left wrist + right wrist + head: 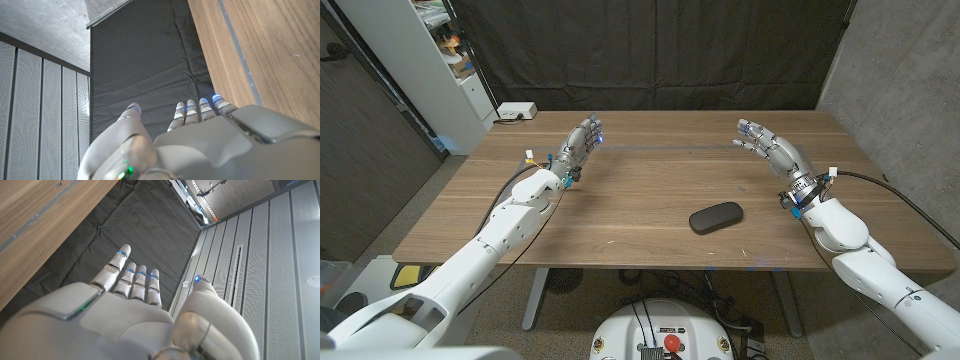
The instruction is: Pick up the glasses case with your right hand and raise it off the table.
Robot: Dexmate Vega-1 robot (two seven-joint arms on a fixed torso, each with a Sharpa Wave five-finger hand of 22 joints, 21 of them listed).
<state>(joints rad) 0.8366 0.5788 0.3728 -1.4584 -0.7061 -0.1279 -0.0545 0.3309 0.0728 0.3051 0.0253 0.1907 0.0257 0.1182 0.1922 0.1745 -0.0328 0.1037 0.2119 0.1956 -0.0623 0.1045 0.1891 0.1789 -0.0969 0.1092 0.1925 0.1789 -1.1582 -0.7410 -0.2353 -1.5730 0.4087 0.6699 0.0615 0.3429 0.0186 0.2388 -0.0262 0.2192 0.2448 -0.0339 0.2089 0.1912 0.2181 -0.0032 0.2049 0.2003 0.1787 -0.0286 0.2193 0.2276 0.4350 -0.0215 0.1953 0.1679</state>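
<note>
Your right hand (767,143) is up over the far right of the table (620,200), fingers spread, holding nothing, left hand (579,147) likewise, while the glasses case (716,217) lies near the front edge, right of centre.

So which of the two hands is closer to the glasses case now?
The right hand: the dark glasses case lies on the table's right half, nearer that hand, though untouched. The left hand is across the table, farther away. Both hold nothing.

The head camera looks down over the whole bench (650,190) from its near side. Each wrist camera sits close behind its own fingers (192,112), facing the far dark curtain (125,225), which all views share.
</note>
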